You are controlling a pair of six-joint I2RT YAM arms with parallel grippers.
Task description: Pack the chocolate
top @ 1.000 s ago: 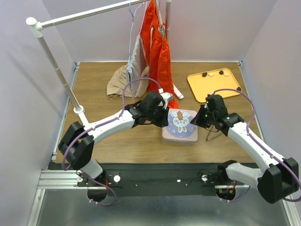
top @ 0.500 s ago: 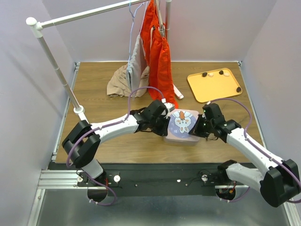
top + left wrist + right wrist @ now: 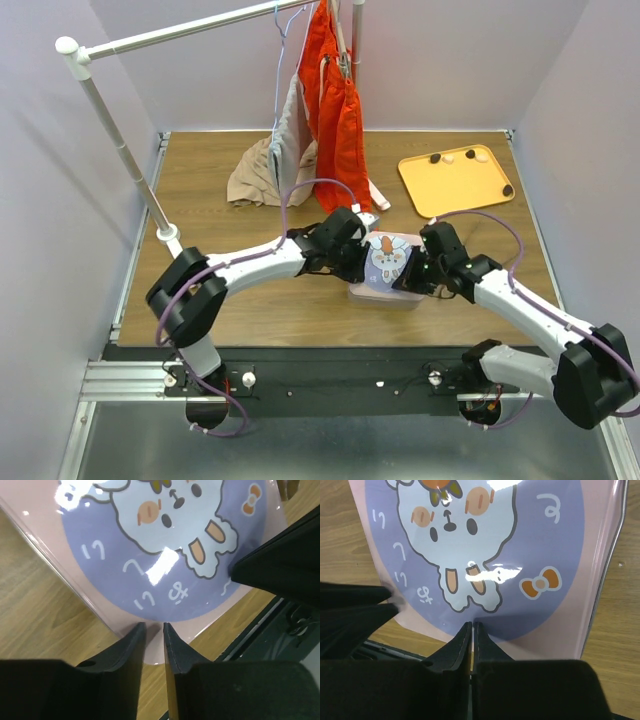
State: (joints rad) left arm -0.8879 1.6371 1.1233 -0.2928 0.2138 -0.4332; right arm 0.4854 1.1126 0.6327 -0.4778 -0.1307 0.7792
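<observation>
Two robot arms meet over a pink square tin lid (image 3: 485,545) printed with a white cartoon rabbit on a purple disc. The left gripper (image 3: 152,627) is narrow, and its fingers are slightly apart on the lid's rounded near corner. The right gripper (image 3: 471,626) is all but shut and holds nothing visible. Its tips rest on the lid's near edge, just to the right of the left gripper.

Directly beneath both grippers, the matching pink tin base (image 3: 385,297) sits on the brown wooden tabletop (image 3: 200,190). The lid hides whatever is inside.

The step looks like pressing the lid shut, since both grippers have come down onto it. Next, the lid probably needs pressing down along its other edges.

Well beyond the right gripper, an orange rectangular tray (image 3: 470,185) holds the chocolate (image 3: 435,157): about four tiny pieces, some dark, some pale.
</observation>
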